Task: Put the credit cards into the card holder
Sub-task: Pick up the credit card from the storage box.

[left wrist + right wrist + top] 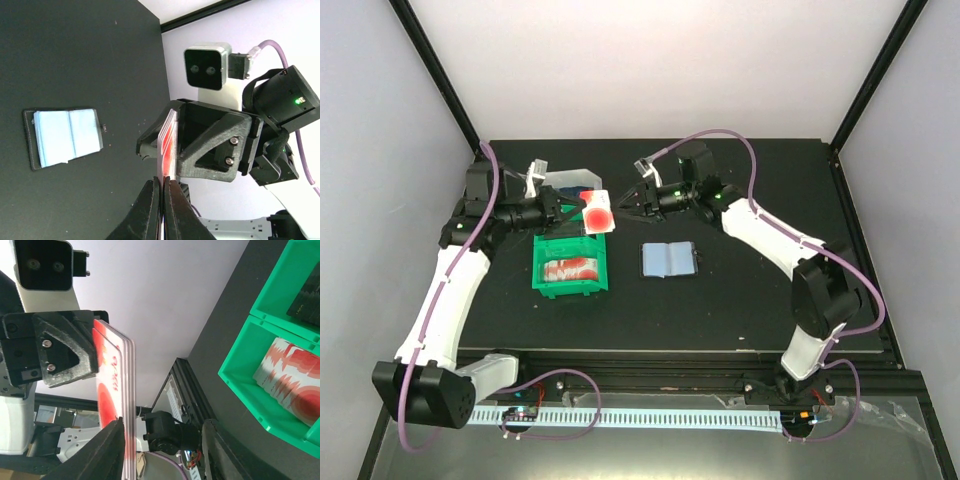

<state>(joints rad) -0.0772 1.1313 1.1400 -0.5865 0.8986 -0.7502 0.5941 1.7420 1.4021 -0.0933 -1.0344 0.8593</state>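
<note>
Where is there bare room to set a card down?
Bare: the strip between the blue-lined card holder and the black table's near edge. Crowded: back left, left pincer and right pincer at the red cards by the green plastic tray.

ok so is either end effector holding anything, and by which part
The left end effector is shut on one end of a small stack of red-and-white credit cards. The right end effector is open, straddling the other end.

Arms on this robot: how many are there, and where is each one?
2. The left arm comes from the near left, the left hand pinching a stack of red cards. The right arm comes from the near right, the right hand open around those cards.
</note>
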